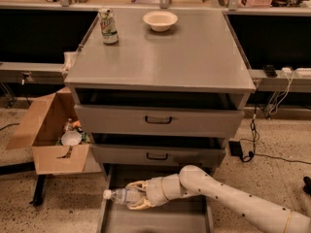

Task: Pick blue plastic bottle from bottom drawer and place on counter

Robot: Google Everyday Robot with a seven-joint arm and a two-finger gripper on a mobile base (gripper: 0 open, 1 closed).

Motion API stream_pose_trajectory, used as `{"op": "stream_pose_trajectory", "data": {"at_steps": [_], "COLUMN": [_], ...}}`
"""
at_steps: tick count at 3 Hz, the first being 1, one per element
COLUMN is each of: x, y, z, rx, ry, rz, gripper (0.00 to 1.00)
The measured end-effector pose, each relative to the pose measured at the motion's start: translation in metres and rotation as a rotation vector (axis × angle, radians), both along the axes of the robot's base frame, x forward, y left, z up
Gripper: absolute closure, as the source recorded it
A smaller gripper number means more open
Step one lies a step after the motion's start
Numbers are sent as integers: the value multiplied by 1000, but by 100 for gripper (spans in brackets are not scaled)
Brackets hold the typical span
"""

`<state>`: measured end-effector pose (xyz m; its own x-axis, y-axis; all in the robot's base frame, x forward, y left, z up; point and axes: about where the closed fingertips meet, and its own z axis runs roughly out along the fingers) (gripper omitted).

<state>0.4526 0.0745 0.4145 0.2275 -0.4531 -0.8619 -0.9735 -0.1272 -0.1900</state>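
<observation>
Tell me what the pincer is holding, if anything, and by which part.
The pincer grips the blue plastic bottle around its body, near the base end; the capped neck sticks out free, over the bottom drawer.

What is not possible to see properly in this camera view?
All in the camera view:
1. blue plastic bottle: its base end is hidden by the pincer, shut around it over the bottom drawer; lifted or resting, unclear.
2. bottom drawer: its front is cut off by the lower picture edge.
3. two upper drawers: insides lost in shadow under the counter.
4. cardboard box: contents too small to name.
</observation>
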Motion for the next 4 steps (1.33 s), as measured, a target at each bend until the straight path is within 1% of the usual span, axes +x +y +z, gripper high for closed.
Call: {"op": "stream_pose_trajectory", "data": {"at_steps": [1,2,3,4], "x": [2,4,-8,-8], "y": [-4,-34,-65,-65], "z": [8,101,179,179], "rx": [66,278,404,404], "ry": [20,-50,-122,-122], "rz": [8,24,28,29], "gripper": [100,100,100,100]}}
